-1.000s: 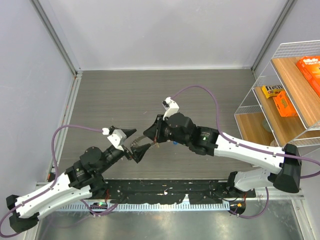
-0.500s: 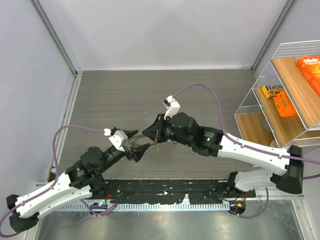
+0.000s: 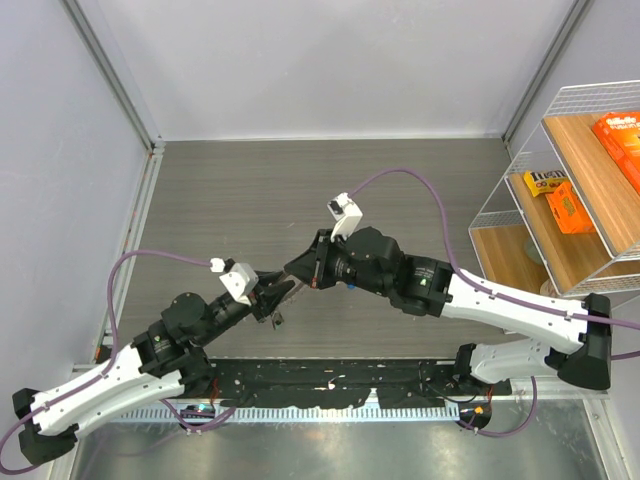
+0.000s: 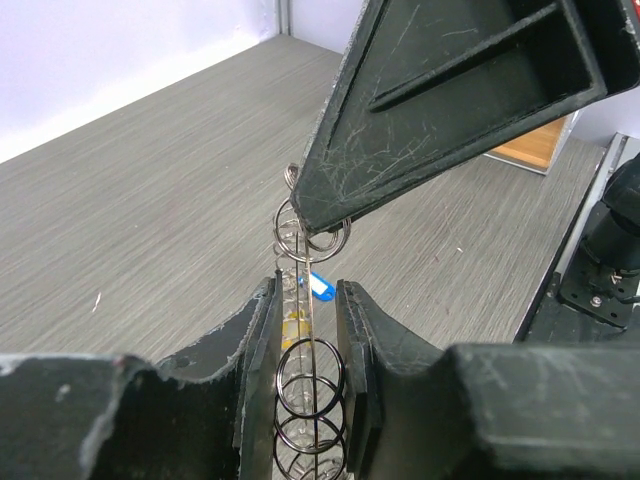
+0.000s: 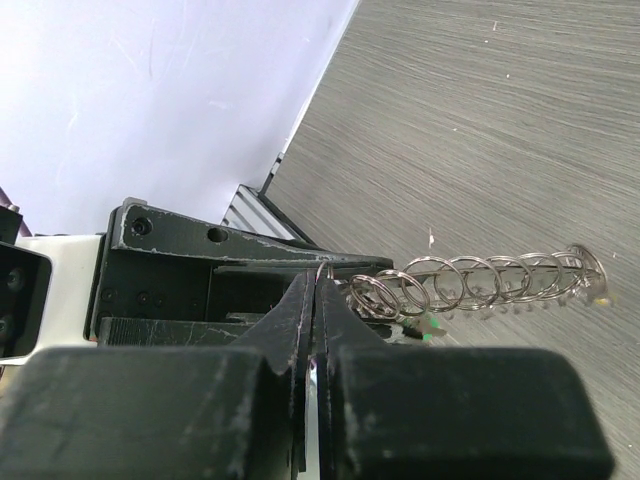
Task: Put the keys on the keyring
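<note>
The keyring [image 4: 310,372] hangs edge-on above the table, its rim fringed with small silver rings [image 5: 470,282]. My left gripper [image 4: 306,283] has its jaws closed in on that fringe, the small rings spanning from pad to pad. My right gripper [image 5: 316,282] is shut on the ring's thin wire at the top, and its black finger [image 4: 450,90] fills the upper left wrist view. Keys dangle from the ring: a yellow head [image 4: 292,320] and a green one [image 5: 427,326]; a blue one lies on the table. In the top view both grippers meet at the keyring [image 3: 288,284].
A wire shelf [image 3: 500,200] stands at the right edge, holding orange boxes [image 3: 568,206]. Grey walls close the left and far sides. Purple cables [image 3: 150,256] loop off both arms. A black rail [image 3: 330,385] runs along the near edge.
My left gripper's jaws have come in from wide open onto the keyring's fringe of small rings. The right gripper has stayed shut on the ring, shifting only slightly.
</note>
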`<state>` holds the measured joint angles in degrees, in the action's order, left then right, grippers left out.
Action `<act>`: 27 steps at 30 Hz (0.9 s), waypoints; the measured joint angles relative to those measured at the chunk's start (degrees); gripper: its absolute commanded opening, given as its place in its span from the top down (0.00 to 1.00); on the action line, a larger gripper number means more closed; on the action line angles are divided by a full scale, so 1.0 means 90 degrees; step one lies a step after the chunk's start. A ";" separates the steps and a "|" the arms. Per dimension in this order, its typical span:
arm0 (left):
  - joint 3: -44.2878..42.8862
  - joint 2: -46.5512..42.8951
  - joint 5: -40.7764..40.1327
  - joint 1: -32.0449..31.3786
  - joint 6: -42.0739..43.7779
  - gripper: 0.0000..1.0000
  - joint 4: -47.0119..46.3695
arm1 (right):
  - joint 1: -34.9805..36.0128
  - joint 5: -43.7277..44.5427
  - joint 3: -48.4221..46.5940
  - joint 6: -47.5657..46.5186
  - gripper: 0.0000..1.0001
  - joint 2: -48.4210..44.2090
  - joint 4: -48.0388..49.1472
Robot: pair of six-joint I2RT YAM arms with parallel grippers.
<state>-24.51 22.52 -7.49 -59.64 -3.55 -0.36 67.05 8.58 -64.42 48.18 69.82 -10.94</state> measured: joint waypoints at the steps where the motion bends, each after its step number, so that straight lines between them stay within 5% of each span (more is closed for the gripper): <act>1: 0.0000 0.0000 0.0012 0.0000 -0.0002 0.82 0.0000 | 0.0005 -0.0002 0.0000 0.0000 0.95 -0.0010 -0.0002; 4: 0.0000 -0.0007 0.0036 0.0000 -0.0005 1.00 0.0002 | 0.0022 -0.0015 0.0000 0.0000 0.94 -0.0017 -0.0002; 27: 0.0000 -0.0384 0.0566 0.0000 -0.0061 1.00 0.0024 | 0.0080 -0.0658 0.0172 -0.0296 0.91 -0.0313 0.0022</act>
<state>-24.51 19.07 -2.39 -59.64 -4.10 -0.14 67.77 2.66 -62.87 45.52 67.00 -10.74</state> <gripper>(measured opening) 0.310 0.060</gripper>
